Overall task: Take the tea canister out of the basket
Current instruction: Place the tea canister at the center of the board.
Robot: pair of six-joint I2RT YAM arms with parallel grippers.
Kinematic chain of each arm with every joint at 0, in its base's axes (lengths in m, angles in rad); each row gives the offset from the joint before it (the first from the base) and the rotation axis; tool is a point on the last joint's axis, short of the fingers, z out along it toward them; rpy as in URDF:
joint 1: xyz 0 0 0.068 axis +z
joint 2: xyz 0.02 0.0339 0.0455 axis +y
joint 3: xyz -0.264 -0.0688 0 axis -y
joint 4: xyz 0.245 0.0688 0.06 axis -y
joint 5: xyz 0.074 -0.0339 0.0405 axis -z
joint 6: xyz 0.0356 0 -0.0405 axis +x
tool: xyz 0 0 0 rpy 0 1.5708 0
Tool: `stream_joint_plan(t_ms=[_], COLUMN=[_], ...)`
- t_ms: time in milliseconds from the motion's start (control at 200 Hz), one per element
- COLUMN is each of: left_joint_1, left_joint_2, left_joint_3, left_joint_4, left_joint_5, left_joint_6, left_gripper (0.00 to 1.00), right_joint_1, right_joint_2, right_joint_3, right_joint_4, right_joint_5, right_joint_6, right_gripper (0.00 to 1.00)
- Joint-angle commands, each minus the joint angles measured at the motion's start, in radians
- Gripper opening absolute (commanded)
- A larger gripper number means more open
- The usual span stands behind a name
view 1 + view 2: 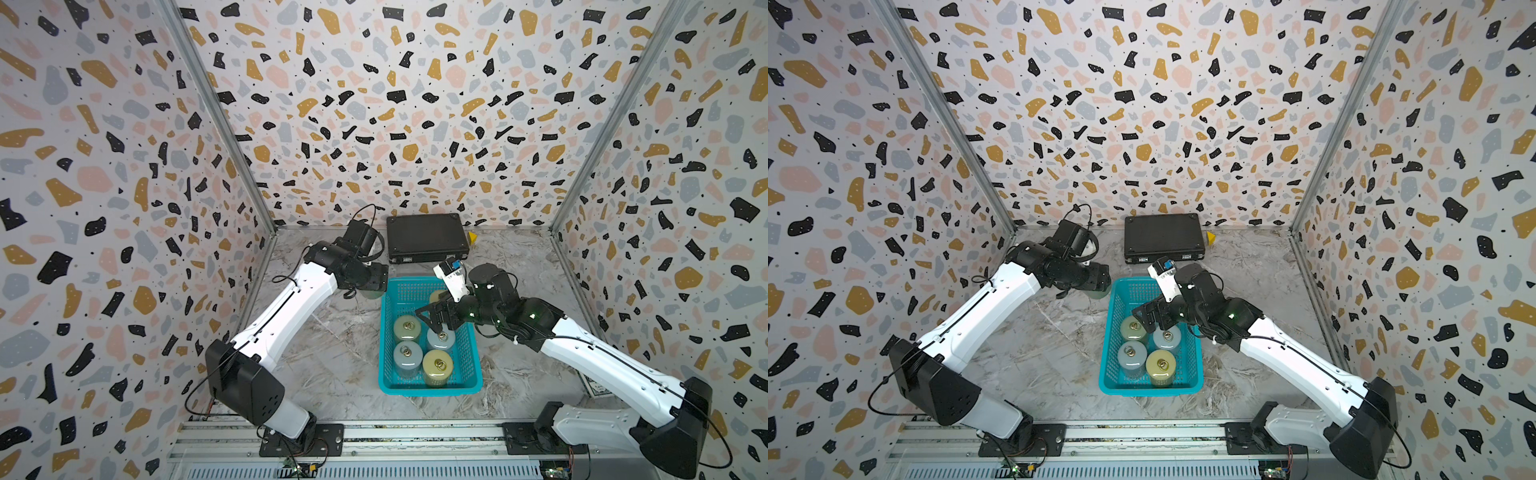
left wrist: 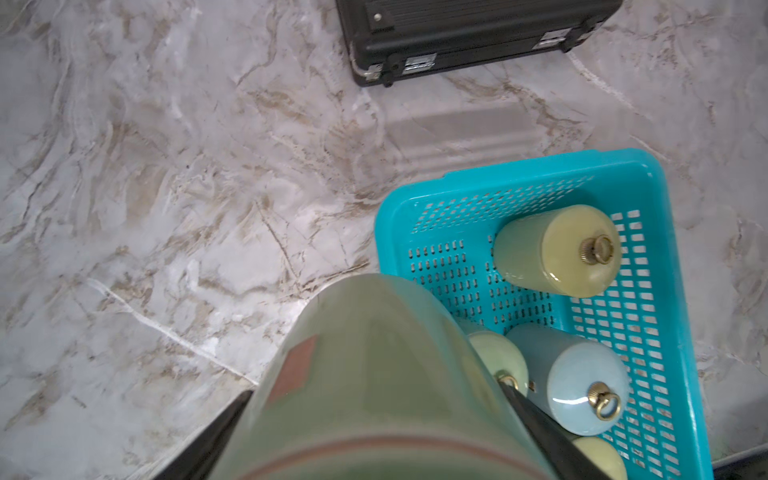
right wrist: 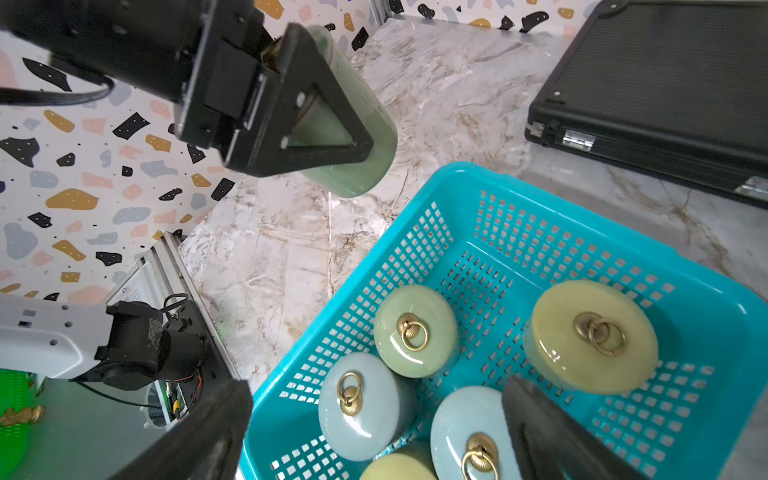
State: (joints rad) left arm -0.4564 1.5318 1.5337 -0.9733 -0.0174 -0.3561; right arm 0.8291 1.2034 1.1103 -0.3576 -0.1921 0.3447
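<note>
A dark green tea canister (image 2: 374, 374) (image 3: 357, 141) hangs over the marble table just outside the far left corner of the turquoise basket (image 1: 430, 390) (image 1: 1150, 390). My left gripper (image 2: 376, 388) is shut on its sides. In the top views my left wrist hides most of the canister (image 1: 371, 294). Several more canisters stand upright in the basket, each with a brass ring on its lid: a pale green one (image 1: 407, 328), pale blue ones (image 1: 406, 358), and yellowish ones (image 1: 437, 366). My right gripper (image 1: 430, 318) (image 3: 376, 395) hovers open above them, holding nothing.
A flat black case (image 1: 428, 241) (image 1: 1165, 237) lies against the back wall behind the basket, with a small yellow object (image 1: 472, 237) at its right end. Patterned walls close in the marble table on three sides. Bare marble (image 1: 332, 340) lies left of the basket.
</note>
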Motion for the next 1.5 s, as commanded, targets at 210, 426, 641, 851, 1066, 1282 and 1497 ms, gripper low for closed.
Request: stream_joint_plan(t_ms=[210, 426, 641, 851, 1066, 1282, 1497], left_joint_1=[0.093, 0.125, 0.134, 0.140, 0.151, 0.161, 0.167], left_joint_2=[0.050, 0.180, 0.310, 0.380, 0.434, 0.446, 0.458], left_joint_3=[-0.112, -0.113, -0.075, -0.058, -0.047, -0.045, -0.034], left_joint_4=[0.160, 0.240, 0.287, 0.325, 0.343, 0.349, 0.339], left_joint_5=[0.022, 0.020, -0.023, -0.032, -0.052, -0.048, -0.027], left_joint_6=[0.017, 0.014, 0.035, 0.048, 0.069, 0.069, 0.071], left_gripper=[0.76, 0.78, 0.78, 0.78, 0.78, 0.79, 0.81], right_joint_1=[0.031, 0.034, 0.035, 0.036, 0.036, 0.036, 0.036], right_joint_2=[-0.030, -0.034, -0.047, -0.065, -0.071, -0.071, -0.066], right_joint_3=[-0.019, -0.012, -0.007, -0.015, -0.025, -0.029, -0.028], right_joint_4=[0.155, 0.122, 0.092, 0.074, 0.068, 0.068, 0.071], right_joint_5=[0.135, 0.161, 0.171, 0.175, 0.177, 0.177, 0.172], right_joint_6=[-0.084, -0.101, -0.095, -0.082, -0.069, -0.069, -0.067], right_gripper=[0.99, 0.99, 0.99, 0.99, 0.99, 0.99, 0.99])
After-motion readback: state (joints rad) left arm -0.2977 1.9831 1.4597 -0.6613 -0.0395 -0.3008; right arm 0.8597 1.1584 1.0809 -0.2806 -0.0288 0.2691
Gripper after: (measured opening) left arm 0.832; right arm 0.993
